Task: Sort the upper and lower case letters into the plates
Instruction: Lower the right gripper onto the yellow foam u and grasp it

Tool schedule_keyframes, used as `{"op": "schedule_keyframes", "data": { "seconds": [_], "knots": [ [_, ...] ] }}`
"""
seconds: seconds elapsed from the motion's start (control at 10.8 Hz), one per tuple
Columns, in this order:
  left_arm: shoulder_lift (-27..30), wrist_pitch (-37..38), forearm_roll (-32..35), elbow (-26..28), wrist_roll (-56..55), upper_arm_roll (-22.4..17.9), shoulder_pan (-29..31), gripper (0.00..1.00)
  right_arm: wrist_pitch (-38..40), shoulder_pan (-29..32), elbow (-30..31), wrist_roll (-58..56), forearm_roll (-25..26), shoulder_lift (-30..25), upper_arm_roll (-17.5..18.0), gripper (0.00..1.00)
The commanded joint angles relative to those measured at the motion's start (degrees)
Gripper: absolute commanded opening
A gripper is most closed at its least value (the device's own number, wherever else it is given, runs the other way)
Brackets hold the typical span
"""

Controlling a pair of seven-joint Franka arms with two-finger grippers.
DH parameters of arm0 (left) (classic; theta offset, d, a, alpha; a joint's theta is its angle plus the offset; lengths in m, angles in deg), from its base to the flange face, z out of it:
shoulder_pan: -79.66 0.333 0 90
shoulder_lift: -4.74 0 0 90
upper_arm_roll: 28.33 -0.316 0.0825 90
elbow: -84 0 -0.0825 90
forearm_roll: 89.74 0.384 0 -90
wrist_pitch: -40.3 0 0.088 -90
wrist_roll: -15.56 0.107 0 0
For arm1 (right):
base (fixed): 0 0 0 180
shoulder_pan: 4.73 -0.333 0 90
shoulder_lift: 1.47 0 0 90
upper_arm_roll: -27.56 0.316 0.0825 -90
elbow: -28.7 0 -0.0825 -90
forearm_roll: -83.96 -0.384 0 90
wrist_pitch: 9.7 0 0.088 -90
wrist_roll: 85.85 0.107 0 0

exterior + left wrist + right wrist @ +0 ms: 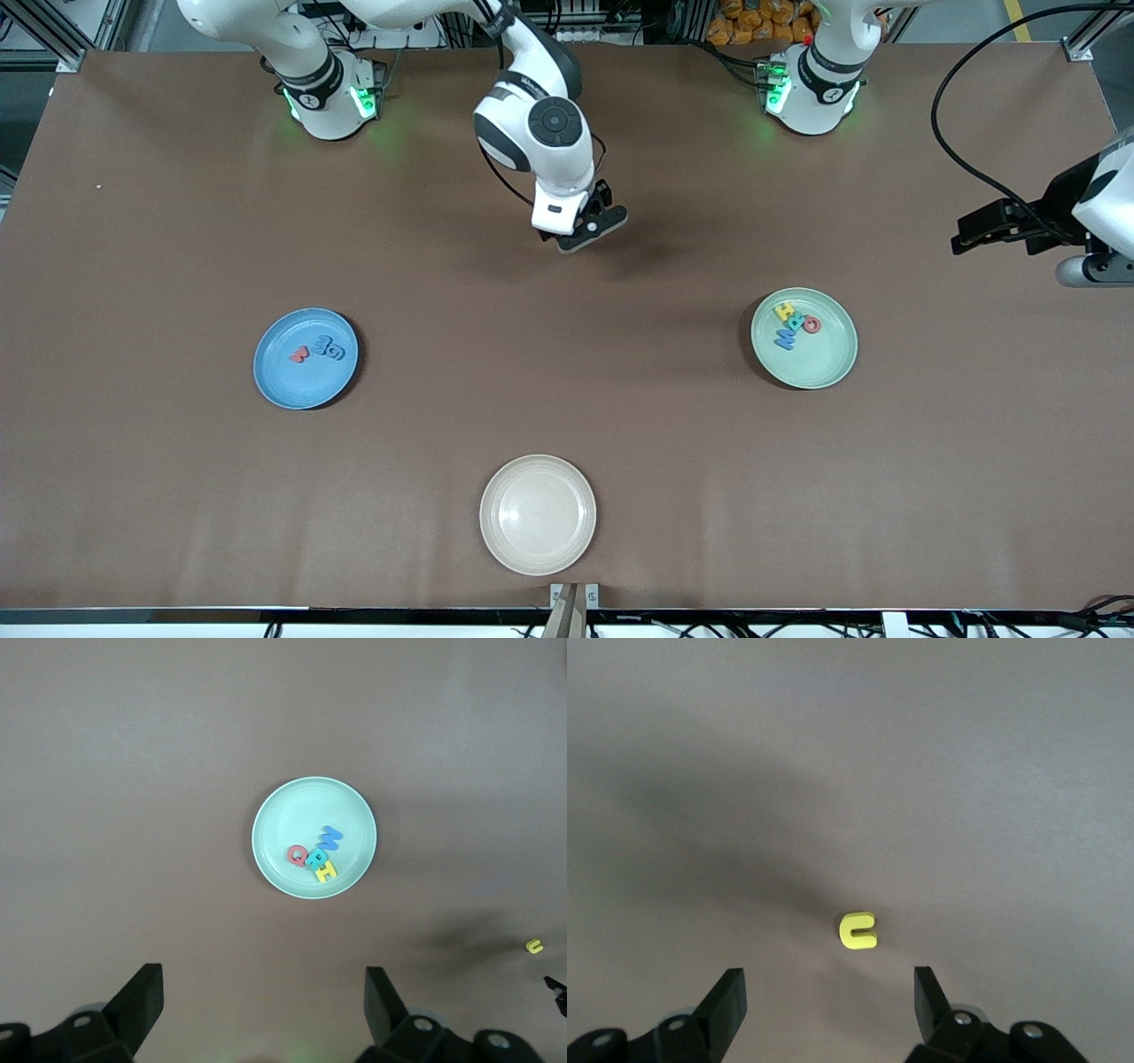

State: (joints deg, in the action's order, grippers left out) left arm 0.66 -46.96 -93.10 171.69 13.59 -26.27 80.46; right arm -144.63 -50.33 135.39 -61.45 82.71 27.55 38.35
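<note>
A small yellow letter point(858, 931) lies on the brown table under my right gripper point(828, 981), which hangs open above it with nothing between its fingers. The front view hides the letter beneath the right gripper point(592, 232); it also shows in the left wrist view as a yellow letter point(533, 946). The blue plate point(292, 390) holds a red letter point(299, 354) and blue letters point(330, 347). The mint green plate point(819, 363) holds several letters point(791, 324). My left gripper point(961, 237) waits open and empty over the left arm's end of the table, looking at the mint plate point(292, 815).
A cream-beige plate point(538, 554) with nothing in it sits nearest the front camera at mid-table. The two arm bases point(332, 97) stand along the table's edge farthest from the camera. A black cable point(952, 151) loops above the left arm's end.
</note>
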Motion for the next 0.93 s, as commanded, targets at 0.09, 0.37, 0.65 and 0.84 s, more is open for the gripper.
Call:
{"op": "schedule_keyframes", "data": {
  "seconds": [0.09, 0.37, 0.65, 0.84],
  "knots": [
    [2.05, -2.04, 3.02, 1.34, 2.32, 0.22, -1.15, 1.00, -1.91, -0.36, -0.08, 1.00, 3.88, 2.09, 0.19, 0.81],
    [1.61, -2.04, 2.84, 0.29, 2.58, 0.22, -1.15, 1.00, -3.66, -0.89, -0.08, 6.25, 8.61, 4.02, 0.28, 0.79],
    [1.44, -1.95, 2.92, 0.19, 1.79, 0.22, -1.33, 1.00, -5.78, -0.89, -0.08, 8.11, 11.26, 6.31, 0.28, 0.75],
    [1.26, -1.95, 2.92, 0.11, 1.97, 0.22, -1.33, 1.00, -5.78, -1.07, -0.16, 9.51, 12.66, 7.02, 0.28, 0.73]
  ]
}}
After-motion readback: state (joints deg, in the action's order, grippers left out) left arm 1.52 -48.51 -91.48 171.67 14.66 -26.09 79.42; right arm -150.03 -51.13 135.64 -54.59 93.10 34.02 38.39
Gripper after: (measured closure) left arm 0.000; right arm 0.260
